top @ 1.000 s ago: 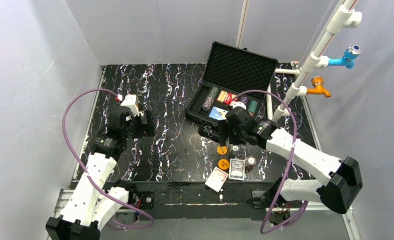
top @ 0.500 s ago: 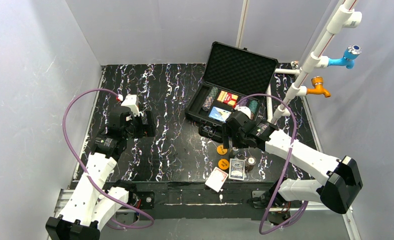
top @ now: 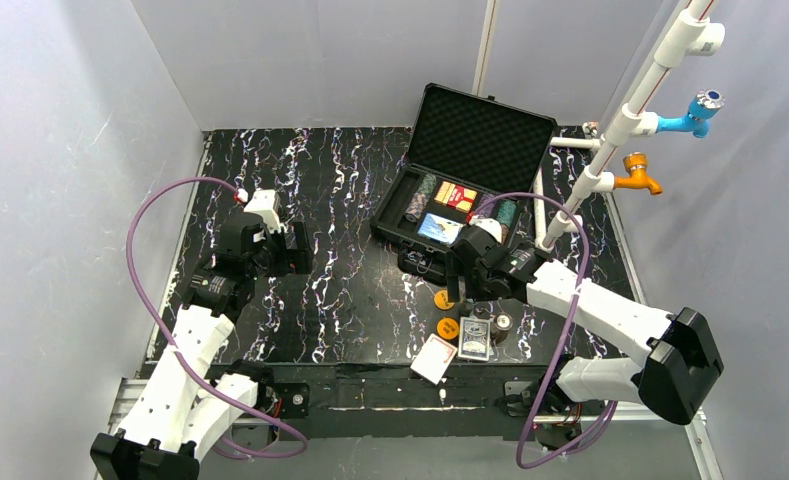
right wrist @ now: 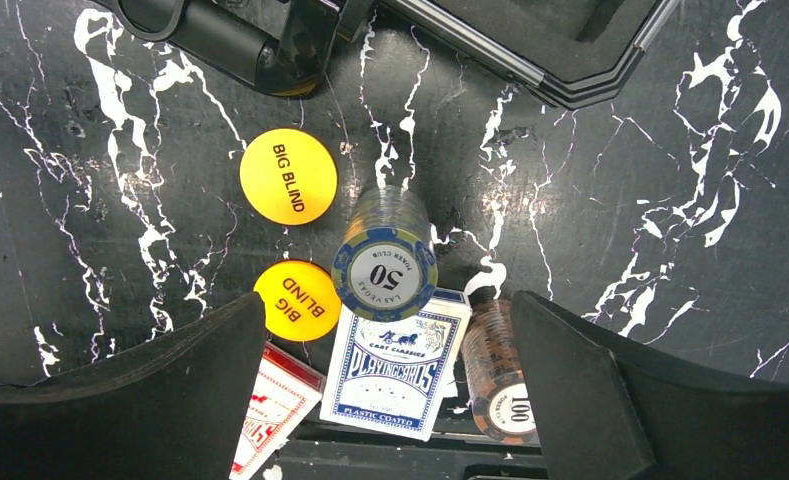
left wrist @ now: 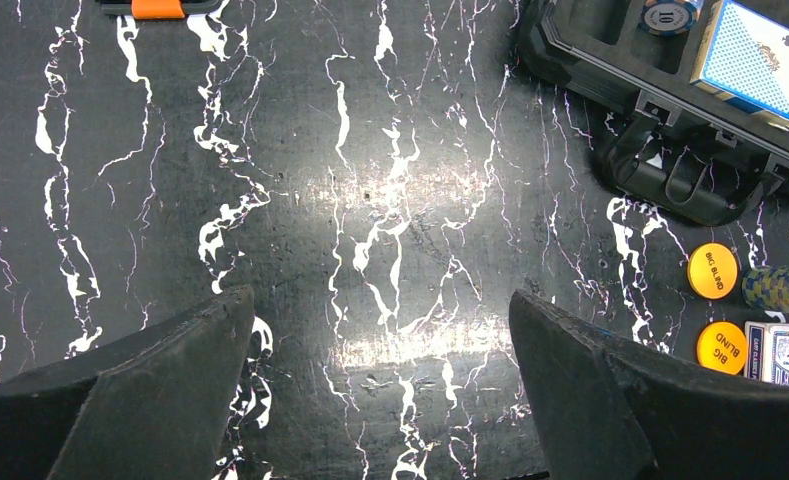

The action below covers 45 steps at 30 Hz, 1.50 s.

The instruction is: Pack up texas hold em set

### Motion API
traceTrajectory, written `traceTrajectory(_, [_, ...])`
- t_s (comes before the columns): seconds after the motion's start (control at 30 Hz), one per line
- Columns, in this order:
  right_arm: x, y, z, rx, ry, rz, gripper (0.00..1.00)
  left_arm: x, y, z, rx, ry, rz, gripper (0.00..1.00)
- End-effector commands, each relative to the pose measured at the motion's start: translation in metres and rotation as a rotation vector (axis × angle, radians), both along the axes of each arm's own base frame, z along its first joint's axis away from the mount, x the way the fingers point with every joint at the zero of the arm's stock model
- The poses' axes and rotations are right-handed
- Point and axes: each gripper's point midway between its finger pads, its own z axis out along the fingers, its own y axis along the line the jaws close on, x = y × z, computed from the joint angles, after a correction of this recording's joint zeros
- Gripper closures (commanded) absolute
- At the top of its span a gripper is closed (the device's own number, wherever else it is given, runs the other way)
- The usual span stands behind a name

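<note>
behind the right tool (right wrist: 385,300), the red deck (right wrist: 275,415) is half-hidden.

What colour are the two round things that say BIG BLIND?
Orange discs with black lettering, clearest in the right wrist view.

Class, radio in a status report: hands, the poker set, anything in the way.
Left hand open, empty, over table. Right hand open above 50 chip stack. Case open, part packed; discs, decks, 100 chip stack outside. Nothing blocking.
</note>
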Motion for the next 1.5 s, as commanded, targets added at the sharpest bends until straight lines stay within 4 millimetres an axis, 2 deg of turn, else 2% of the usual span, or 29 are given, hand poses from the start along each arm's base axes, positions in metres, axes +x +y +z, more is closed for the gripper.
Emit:
traceTrajectory(0.0, [0.003, 0.004, -0.005, 0.010, -0.016, -0.013, 0.00, -0.001, -0.002, 0.012, -0.001, -0.020, -0.019, 0.01])
traceTrajectory(0.13, [0.007, 0.005, -0.011, -0.001, -0.017, -0.015, 0.00, -0.002, -0.003, 0.012, 0.001, -0.017, -0.021, 0.01])
traceTrajectory(0.17, [0.007, 0.005, -0.013, -0.005, -0.014, -0.013, 0.04, -0.002, -0.003, 0.012, 0.002, -0.016, -0.021, 0.01])
traceTrajectory(0.63, [0.005, 0.008, -0.036, -0.026, 0.026, 0.003, 0.22, -0.003, -0.007, 0.011, 0.001, -0.014, -0.038, 0.01])
traceTrajectory(0.83, [0.005, 0.006, -0.043, -0.044, 0.032, 0.000, 0.33, -0.003, -0.008, 0.011, 0.000, -0.012, -0.046, 0.01])
traceTrajectory(0.9, [0.005, 0.005, -0.044, -0.049, 0.036, 0.001, 0.38, -0.003, -0.009, 0.011, -0.002, -0.010, -0.048, 0.01])
traceTrajectory(1.03, [0.005, 0.004, -0.044, -0.054, 0.034, 0.001, 0.56, -0.003, -0.010, 0.010, -0.002, -0.010, -0.054, 0.01])
traceTrajectory(1.3, [0.011, 0.011, -0.023, -0.031, 0.006, 0.024, 0.89, -0.003, -0.013, 0.009, -0.003, -0.007, -0.069, 0.01])
traceTrajectory(1.4, [0.015, 0.017, -0.012, -0.015, -0.011, 0.046, 0.98, -0.002, -0.015, 0.009, -0.007, -0.014, -0.074, 0.01])
traceTrajectory(1.47, [0.018, 0.020, -0.003, -0.004, -0.026, 0.063, 0.99, -0.001, -0.017, 0.010, -0.014, -0.025, -0.076, 0.03])
